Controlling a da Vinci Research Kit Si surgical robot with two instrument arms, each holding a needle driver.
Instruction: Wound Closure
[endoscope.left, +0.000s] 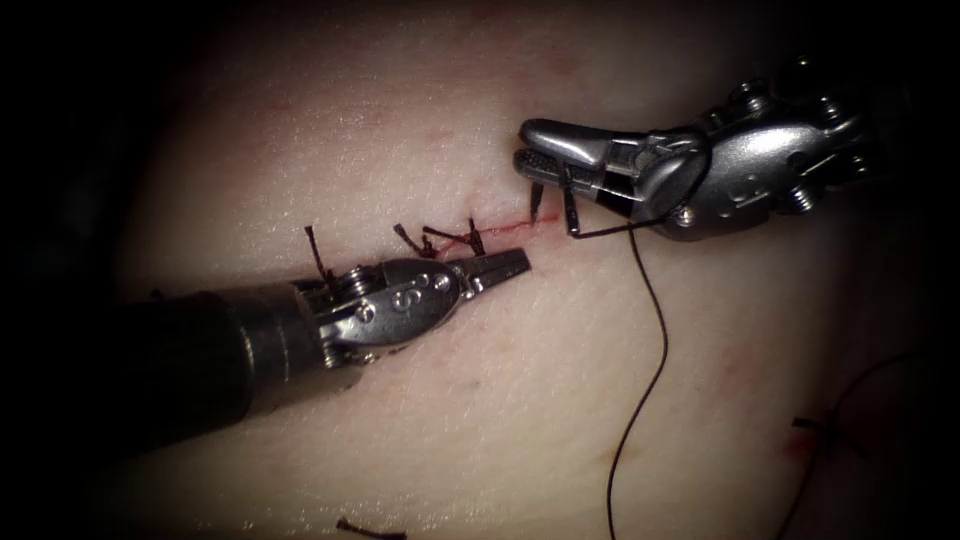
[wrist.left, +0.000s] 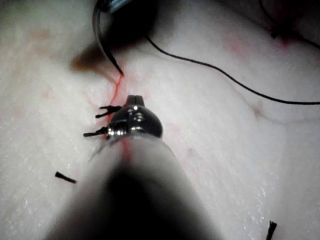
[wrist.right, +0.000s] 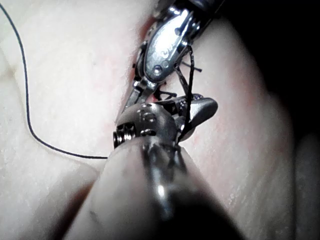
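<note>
My right tool (endoscope.left: 528, 148) grips the curved needle (endoscope.left: 570, 205) mid-curve, point just above the cut (endoscope.left: 520, 224) in the tissue (endoscope.left: 400, 120), thread (endoscope.left: 648, 350) trailing, while my left tool (endoscope.left: 510, 263) hovers closed, empty.

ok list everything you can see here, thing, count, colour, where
pale pork-belly tissue: one, pinkish-white, under everything
thin red cut: one, between the two tools
curved steel needle: one, dark, held in the right tool, tip just above the cut
long dark thread: one, trailing from the needle toward the lower edge
tied stitches: several, dark, along the cut's left part
cut thread ends: a few, dark, loose
left tool: silver, holds nothing
right tool: silver, grips the needle
</note>
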